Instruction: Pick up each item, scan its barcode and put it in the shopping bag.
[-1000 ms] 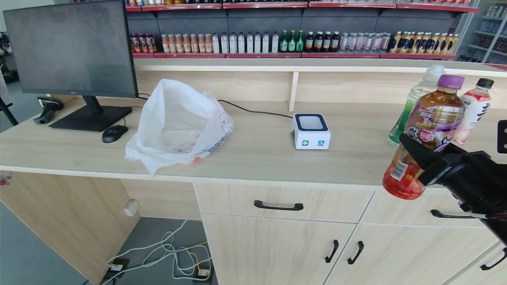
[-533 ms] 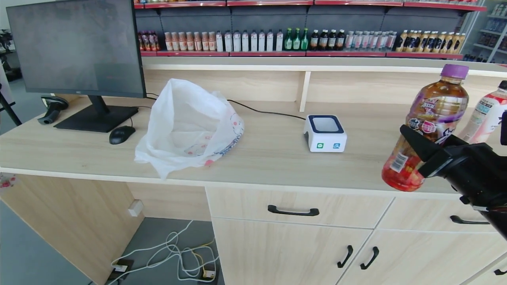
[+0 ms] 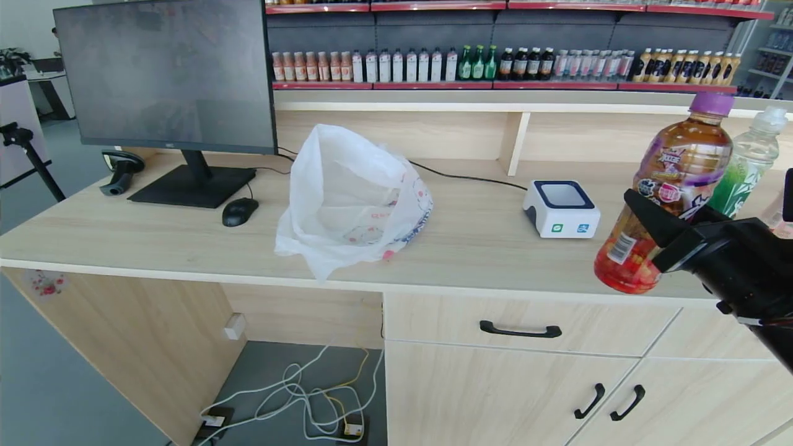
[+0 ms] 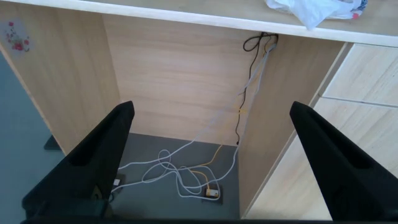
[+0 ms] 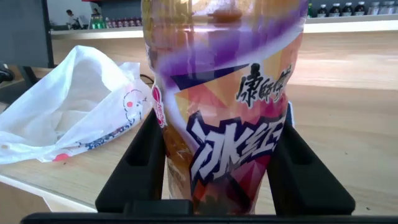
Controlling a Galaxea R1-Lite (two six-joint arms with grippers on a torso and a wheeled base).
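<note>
My right gripper (image 3: 672,238) is shut on a purple-capped iced tea bottle (image 3: 672,192), held tilted above the counter's front edge at the right. Up close, the bottle (image 5: 227,118) sits between the black fingers (image 5: 134,168). The white scanner (image 3: 561,208) rests on the counter just left of the bottle. The open white shopping bag (image 3: 354,197) stands at mid-counter; the same bag (image 5: 74,106) lies beyond the bottle. My left gripper (image 4: 221,155) hangs open below the counter, facing the floor cables, with the bag's edge (image 4: 317,11) above it.
A clear green-labelled bottle (image 3: 743,167) stands behind the held one. A monitor (image 3: 167,74), mouse (image 3: 240,211) and handheld scanner (image 3: 121,170) occupy the counter's left. Drawers and cabinet doors (image 3: 520,328) are below. Drink shelves (image 3: 495,62) line the back wall.
The head view has shifted, so the counter things now sit further right in the picture. The held bottle stays in my right gripper in about the same place.
</note>
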